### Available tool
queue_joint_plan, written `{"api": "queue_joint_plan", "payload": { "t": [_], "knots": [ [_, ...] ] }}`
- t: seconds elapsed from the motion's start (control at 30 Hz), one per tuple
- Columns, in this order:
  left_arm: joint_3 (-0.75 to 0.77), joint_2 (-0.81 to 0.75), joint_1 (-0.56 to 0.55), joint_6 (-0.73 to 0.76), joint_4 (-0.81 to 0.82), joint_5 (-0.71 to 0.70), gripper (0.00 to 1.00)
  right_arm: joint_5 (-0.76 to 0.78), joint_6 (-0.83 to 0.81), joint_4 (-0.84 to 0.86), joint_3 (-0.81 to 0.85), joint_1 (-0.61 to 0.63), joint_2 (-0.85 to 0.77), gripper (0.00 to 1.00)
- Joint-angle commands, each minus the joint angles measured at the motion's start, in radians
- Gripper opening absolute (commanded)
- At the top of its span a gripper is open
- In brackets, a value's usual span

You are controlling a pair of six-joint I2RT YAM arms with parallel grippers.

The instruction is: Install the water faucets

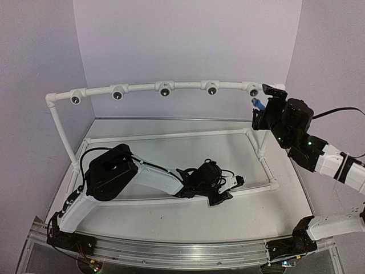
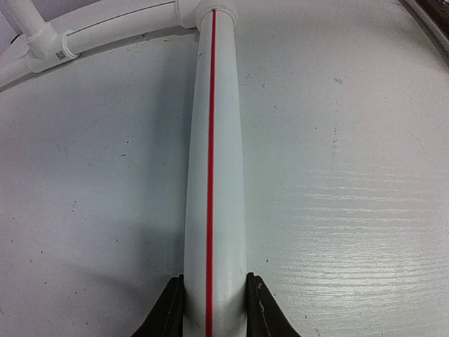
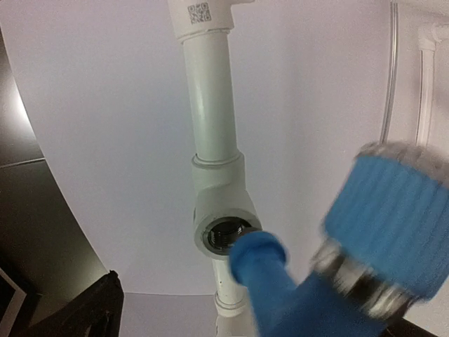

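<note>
**Top view:** right pincer (image 1: 266, 112) raised at right end of rail. Water faucet (image 1: 258, 104) just beside it, under end tee (image 1: 252, 91), rear wall close behind. Left pincer (image 1: 225, 193) low on worktop (image 1: 171, 220).

**Left wrist:** left pincer clamped on red-striped pipe (image 2: 214, 175), worktop flanking both sides.

**Right wrist:** water faucet blurred, spout at end tee's threaded mouth. Only visible finger (image 3: 98, 302) sits far left, apart from water faucet: right pincer jaws spread.

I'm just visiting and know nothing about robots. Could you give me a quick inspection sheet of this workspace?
Surface: white table, scuffed, carrying a white pipe frame.
Job's things: blue water faucet, blurred, its end at the rightmost tee's opening; four other tees empty.
Clutter: nothing seen.
Grippers: left fingers closed on the frame's near pipe; right fingers spread, one clear of the faucet.
Cables: black leads along both arms.
Surroundings: plain pale walls, metal rail at near edge.
</note>
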Motion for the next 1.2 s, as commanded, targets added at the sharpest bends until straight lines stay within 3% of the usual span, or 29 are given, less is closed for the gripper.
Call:
{"api": "queue_joint_plan", "payload": {
  "t": [0.0,0.1,0.27,0.43,0.5,0.6,0.73,0.87,1.0,1.17],
  "knots": [
    [-0.049,0.041,-0.075,0.041,-0.154,0.125,0.0,0.004,-0.04,-0.127,-0.053,0.009,-0.127,0.98],
    [-0.044,0.046,-0.074,0.041,-0.154,0.128,0.0,0.02,-0.038,-0.221,-0.092,0.013,-0.212,0.98],
    [-0.036,0.053,-0.074,0.034,-0.156,0.132,0.0,-0.032,-0.234,-0.313,-0.071,0.013,-0.252,0.98],
    [-0.024,0.045,-0.054,-0.027,-0.155,0.112,0.02,-0.096,-0.854,-0.467,0.041,0.012,-0.166,0.98],
    [-0.024,0.028,-0.036,-0.058,-0.155,0.118,0.13,-0.025,-1.077,-0.566,0.057,0.011,-0.133,0.98],
    [-0.027,-0.009,0.002,-0.114,-0.155,0.161,0.4,0.045,-1.218,-0.634,0.017,-0.003,-0.09,0.98],
    [-0.038,-0.08,0.044,-0.175,-0.156,0.205,0.61,-0.138,-1.216,-0.632,-0.06,-0.09,-0.014,0.98],
    [-0.058,-0.174,0.076,-0.233,-0.155,0.265,0.84,-0.475,-1.159,-0.494,-0.179,-0.282,0.081,0.92],
    [-0.088,-0.275,0.088,-0.275,-0.156,0.278,0.9,-0.62,-1.12,-0.305,-0.257,-0.371,0.187,0.88],
    [-0.14,-0.386,0.089,-0.34,-0.155,0.313,0.91,-0.533,-1.176,-0.243,-0.209,-0.404,0.356,0.84]
  ]
}}
